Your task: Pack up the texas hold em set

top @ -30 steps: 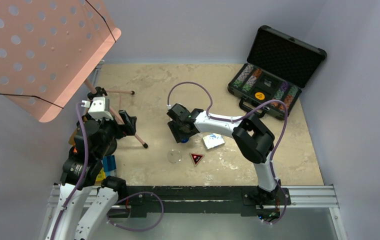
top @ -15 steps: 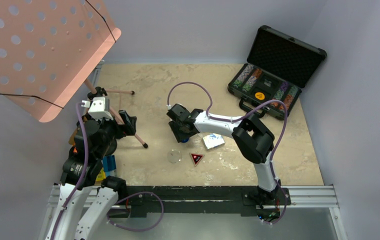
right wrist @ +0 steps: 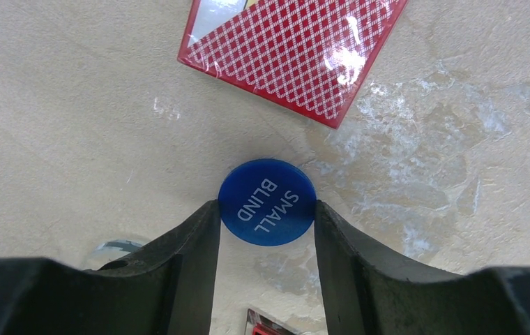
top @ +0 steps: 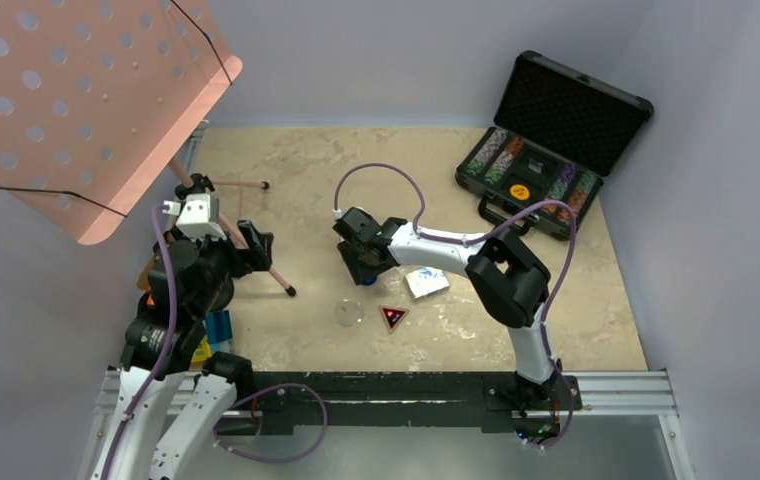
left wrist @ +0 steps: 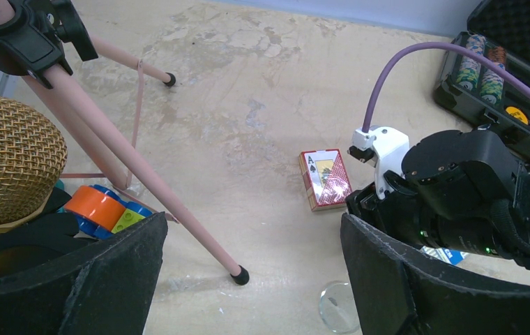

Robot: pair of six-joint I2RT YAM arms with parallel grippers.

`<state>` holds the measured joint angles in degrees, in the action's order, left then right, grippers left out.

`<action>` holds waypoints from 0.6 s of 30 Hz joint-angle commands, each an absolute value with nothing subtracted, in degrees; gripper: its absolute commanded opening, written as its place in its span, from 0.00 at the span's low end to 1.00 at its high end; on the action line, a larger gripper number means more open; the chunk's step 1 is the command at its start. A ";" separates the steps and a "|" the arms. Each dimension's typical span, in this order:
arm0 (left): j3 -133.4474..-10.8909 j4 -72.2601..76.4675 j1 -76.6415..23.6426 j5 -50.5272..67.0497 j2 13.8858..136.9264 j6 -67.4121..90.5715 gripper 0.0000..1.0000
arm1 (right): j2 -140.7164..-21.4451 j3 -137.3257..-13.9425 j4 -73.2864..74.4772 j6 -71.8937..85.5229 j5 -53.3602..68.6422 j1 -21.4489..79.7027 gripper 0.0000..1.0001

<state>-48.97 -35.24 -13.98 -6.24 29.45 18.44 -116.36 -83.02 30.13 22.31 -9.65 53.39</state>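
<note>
Top external view, starting at the left: a pink perforated metal music stand (top: pixel 86 100) leans over the far left corner of the beige mottled tabletop (top: pixel 296 160), its thin pink legs spread on the surface. Beside those legs the left gripper (top: pixel 256 248) hovers with its jaws spread wide and released. Its own wrist view shows a rubber-footed leg of the stand, a clear round button and bare table in the gap.

Toward the middle, a clear round plastic button (top: pixel 348 313) lies flat near the front edge. Just right of it, but apart, sits a dark triangular marker with a red rim (top: pixel 393 318). Just beyond these two the right gripper (top: pixel 366 270) is down at the table. In the right wrist view its two black fingers (right wrist: pixel 192 244) press against opposite edges of a round blue button printed SMALL BLIND (right wrist: pixel 267 202), which lies flat on the tabletop, so this claw is clenched on that button. A red diamond-backed card deck (right wrist: pixel 293 49) lies near the button without touching it.

Right of that gripper, a blue-and-white card deck (top: pixel 426 282) lies flat beside the forearm. In the far right corner the black hard briefcase (top: pixel 571 105) stands open, its foam-lined lid raised. Rows of coloured poker chips (top: pixel 496 155) fill its base, and a round orange button (top: pixel 519 190) rests among them.
</note>
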 commanded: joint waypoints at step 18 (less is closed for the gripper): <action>-48.92 -33.04 -13.62 -6.50 29.40 18.02 0.97 | -109.57 -84.03 26.74 21.24 -8.57 56.06 0.56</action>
